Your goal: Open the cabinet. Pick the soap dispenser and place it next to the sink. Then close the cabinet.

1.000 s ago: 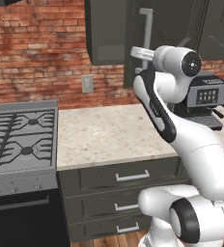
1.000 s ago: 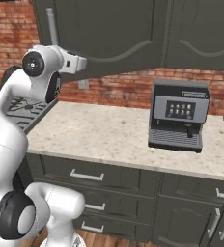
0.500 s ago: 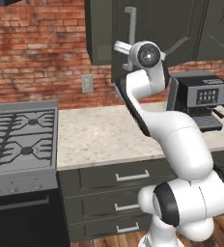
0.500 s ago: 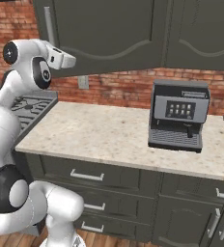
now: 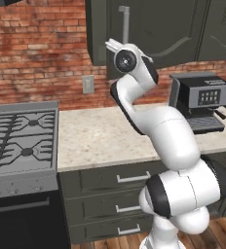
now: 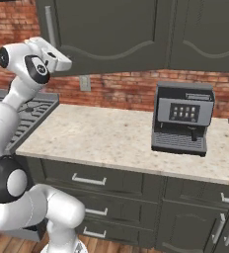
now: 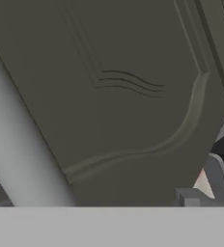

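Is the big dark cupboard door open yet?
Yes, the dark grey-green arched-panel cabinet door with its long silver bar handle sits partly open above the speckled counter.

Base views: from behind the arm, left and right, both sharing the countertop [image 5: 100, 138] and coffee machine [image 6: 182, 117].
Hand view: very near the cabinet [image 7: 128, 82] door, silver handle [image 7: 22, 149] alongside.

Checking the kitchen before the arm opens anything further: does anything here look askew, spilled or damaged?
Nothing stands out. The cabinet door sits partly open, its silver bar handle straight. The coffee machine stands upright on the counter, with no spill visible, and the stove grates lie level.
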Available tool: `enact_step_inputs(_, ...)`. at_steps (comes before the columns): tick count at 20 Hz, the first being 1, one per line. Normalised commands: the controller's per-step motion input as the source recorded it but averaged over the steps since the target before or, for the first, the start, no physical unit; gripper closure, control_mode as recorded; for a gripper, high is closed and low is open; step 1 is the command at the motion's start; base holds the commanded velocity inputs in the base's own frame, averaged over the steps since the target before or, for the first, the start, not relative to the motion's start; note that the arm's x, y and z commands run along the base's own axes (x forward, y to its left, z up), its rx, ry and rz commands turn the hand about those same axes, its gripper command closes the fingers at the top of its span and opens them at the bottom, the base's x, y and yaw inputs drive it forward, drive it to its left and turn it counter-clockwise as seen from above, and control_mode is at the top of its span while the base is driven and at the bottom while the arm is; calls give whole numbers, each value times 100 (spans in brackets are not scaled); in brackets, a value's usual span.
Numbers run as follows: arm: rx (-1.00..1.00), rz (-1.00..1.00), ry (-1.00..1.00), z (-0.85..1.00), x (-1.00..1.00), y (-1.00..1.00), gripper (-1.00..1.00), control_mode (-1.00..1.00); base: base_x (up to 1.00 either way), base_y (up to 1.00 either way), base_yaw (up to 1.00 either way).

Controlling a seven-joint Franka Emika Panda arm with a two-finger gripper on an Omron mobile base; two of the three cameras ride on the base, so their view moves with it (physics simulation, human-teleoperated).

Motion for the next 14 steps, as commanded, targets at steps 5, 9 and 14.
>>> enact_step_inputs(5, 0, 0, 0, 2, 32, -41, -100, -100, 0, 0, 0)
enact_step_inputs(9, 0, 2, 0, 2, 43, -45, -100, -100, 0, 0, 0)
enact_step_inputs(14, 0, 8, 3, 0, 69, -42, -100, -100, 0, 0, 0)
